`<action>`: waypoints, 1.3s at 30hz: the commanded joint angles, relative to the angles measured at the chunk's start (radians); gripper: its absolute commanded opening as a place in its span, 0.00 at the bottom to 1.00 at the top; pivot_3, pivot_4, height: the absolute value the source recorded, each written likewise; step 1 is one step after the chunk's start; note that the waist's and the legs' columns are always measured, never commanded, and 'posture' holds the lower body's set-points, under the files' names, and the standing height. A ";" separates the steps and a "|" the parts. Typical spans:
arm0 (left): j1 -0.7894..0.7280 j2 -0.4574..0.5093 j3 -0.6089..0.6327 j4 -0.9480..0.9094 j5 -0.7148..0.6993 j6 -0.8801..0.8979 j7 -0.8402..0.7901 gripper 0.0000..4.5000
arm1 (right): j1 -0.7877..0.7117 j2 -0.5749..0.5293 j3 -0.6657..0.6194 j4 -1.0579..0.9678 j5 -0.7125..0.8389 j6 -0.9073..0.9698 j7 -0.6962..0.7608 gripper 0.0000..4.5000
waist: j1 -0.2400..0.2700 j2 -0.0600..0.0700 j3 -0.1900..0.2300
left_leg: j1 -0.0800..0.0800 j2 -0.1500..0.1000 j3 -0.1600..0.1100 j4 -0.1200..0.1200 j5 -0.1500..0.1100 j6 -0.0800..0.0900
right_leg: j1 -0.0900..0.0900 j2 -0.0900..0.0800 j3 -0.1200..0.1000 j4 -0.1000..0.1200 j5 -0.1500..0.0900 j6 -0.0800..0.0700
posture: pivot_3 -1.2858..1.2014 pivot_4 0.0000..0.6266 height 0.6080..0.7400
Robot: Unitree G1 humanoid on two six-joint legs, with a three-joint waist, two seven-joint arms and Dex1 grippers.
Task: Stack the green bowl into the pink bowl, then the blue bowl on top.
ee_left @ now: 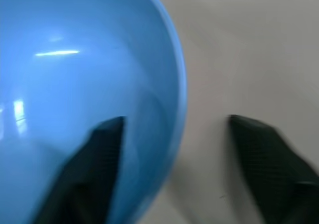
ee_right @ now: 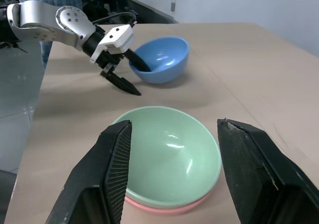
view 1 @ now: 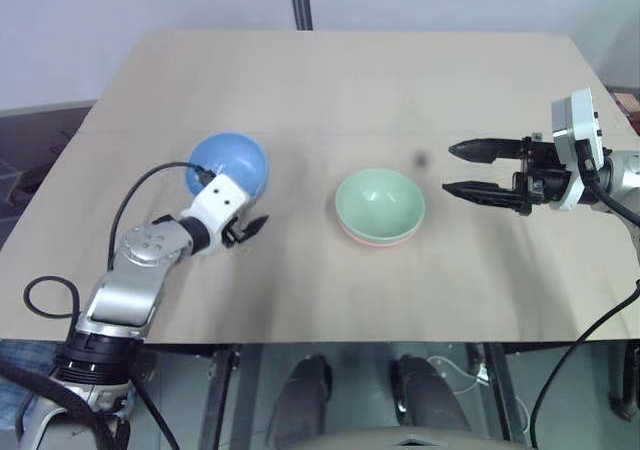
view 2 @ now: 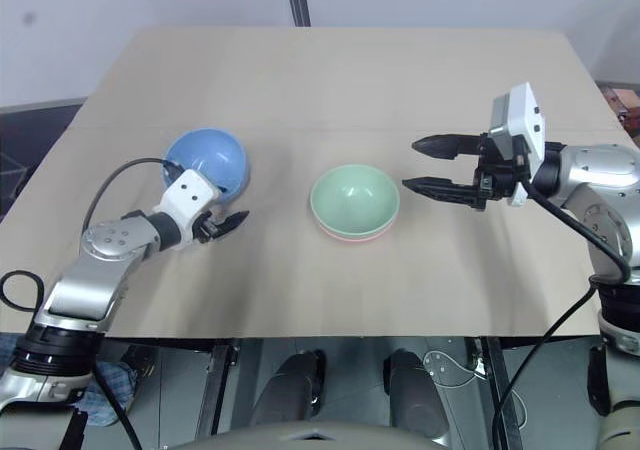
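On the tan table (view 1: pixel 330 80), near its middle, the green bowl (view 1: pixel 379 202) is seen nested inside the pink bowl (view 1: pixel 377 238), of which a thin salmon rim is visible beneath. Both sit upright. No brand, label or writing can be read on any bowl, on the table or on the arms.

Toward the robot's left, the blue bowl (view 1: pixel 229 162) is found resting on the table, well apart from the stacked pair, tilted slightly in the right wrist view. Its rim is straddled by the left gripper (ee_right: pixel 128 73): one black finger (ee_left: pixel 94 159) is placed inside the bowl against the wall, the other (ee_left: pixel 264 154) outside over the bare tabletop. A gap is seen between the outer finger and the bowl wall, so the jaws are parted and no squeeze on the rim is shown.

To the right of the stack, the right gripper (view 1: pixel 463 169) is held above the table, pointing at the green bowl, jaws spread and nothing between them. It is near the stack without touching it.

Open tabletop is noted between the blue bowl and the stack, and across the whole far half up to the back edge. The near edge lies close behind the left arm.
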 commanded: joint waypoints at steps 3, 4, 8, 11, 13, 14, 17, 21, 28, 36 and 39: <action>-0.002 -0.003 0.011 -0.003 0.012 -0.017 -0.006 0.11 | 0.000 -0.019 -0.013 -0.012 0.005 -0.025 0.002 0.63 | 0.000 0.001 -0.001 | 0.000 0.000 0.000 0.000 0.000 0.000 | 0.000 0.000 0.000 0.000 0.000 0.000 | 0.52 0.24 1.00; -0.001 -0.005 0.012 -0.004 0.014 -0.018 -0.008 0.01 | 0.001 -0.020 -0.013 -0.013 0.005 -0.026 0.003 0.63 | 0.000 0.001 -0.001 | 0.000 0.000 0.000 0.000 0.000 0.000 | 0.000 0.000 0.000 0.000 0.000 0.000 | 0.52 0.24 1.00; 0.000 -0.010 0.017 -0.004 0.021 -0.022 -0.014 0.00 | 0.003 -0.021 -0.012 -0.011 0.004 -0.029 0.004 0.63 | -0.001 0.002 -0.001 | 0.001 0.000 0.001 0.000 0.000 0.000 | 0.000 0.000 0.001 0.001 0.000 0.000 | 0.52 0.24 1.00; -0.005 -0.012 0.020 0.002 0.025 -0.028 -0.013 0.00 | 0.005 -0.021 -0.012 -0.010 0.003 -0.030 0.003 0.63 | -0.001 0.002 -0.001 | 0.001 0.000 0.001 0.000 0.000 0.000 | 0.000 0.000 0.000 0.001 0.000 0.000 | 0.52 0.24 1.00; -0.010 -0.010 0.025 0.006 0.026 -0.034 -0.013 0.00 | 0.007 -0.022 -0.012 -0.010 0.003 -0.030 0.002 0.63 | 0.000 0.002 -0.001 | 0.001 0.000 0.001 0.000 0.000 0.000 | 0.000 0.000 0.001 0.001 0.000 0.000 | 0.52 0.24 1.00; -0.012 -0.010 0.027 0.008 0.027 -0.036 -0.014 0.00 | 0.009 -0.022 -0.012 -0.011 0.004 -0.030 0.001 0.63 | 0.000 0.002 -0.001 | 0.001 0.000 0.000 0.000 0.000 0.000 | 0.000 0.000 0.001 0.001 0.000 0.000 | 0.52 0.24 1.00; -0.024 -0.007 0.038 0.015 0.031 -0.046 -0.009 0.00 | 0.012 -0.024 -0.013 -0.011 0.003 -0.033 0.001 0.63 | 0.000 0.002 -0.001 | 0.001 0.000 0.000 0.000 0.000 0.000 | 0.000 0.000 0.000 0.001 0.000 0.000 | 0.52 0.24 1.00; -0.069 -0.024 0.061 0.039 0.023 -0.068 0.015 0.00 | 0.014 -0.023 -0.011 -0.008 0.001 -0.036 0.000 0.63 | 0.000 0.002 -0.001 | 0.001 0.000 0.000 0.000 0.000 0.000 | 0.000 0.000 0.000 0.001 0.000 0.000 | 0.52 0.24 1.00; -0.148 -0.126 0.109 -0.015 -0.068 -0.166 0.024 0.00 | 0.012 -0.021 -0.006 0.000 -0.006 -0.040 -0.001 0.63 | 0.002 0.001 -0.001 | -0.001 0.000 0.000 0.001 0.000 0.000 | 0.000 -0.001 0.000 0.000 0.000 0.000 | 0.52 0.24 1.00; -0.215 -0.245 0.055 -0.157 -0.193 -0.225 -0.053 0.00 | 0.011 -0.017 0.004 0.007 -0.011 -0.046 -0.003 0.63 | 0.000 0.001 -0.001 | -0.001 -0.001 0.000 0.001 0.000 0.000 | 0.000 0.000 0.000 0.001 0.000 0.000 | 0.52 0.24 1.00; -0.224 -0.254 0.002 -0.206 -0.252 -0.219 -0.144 0.00 | 0.004 -0.025 0.010 0.017 -0.017 -0.055 0.012 0.63 | 0.000 0.001 -0.001 | 0.000 -0.001 0.000 0.001 0.000 0.000 | 0.000 0.000 0.000 0.001 0.000 0.000 | 0.52 0.24 1.00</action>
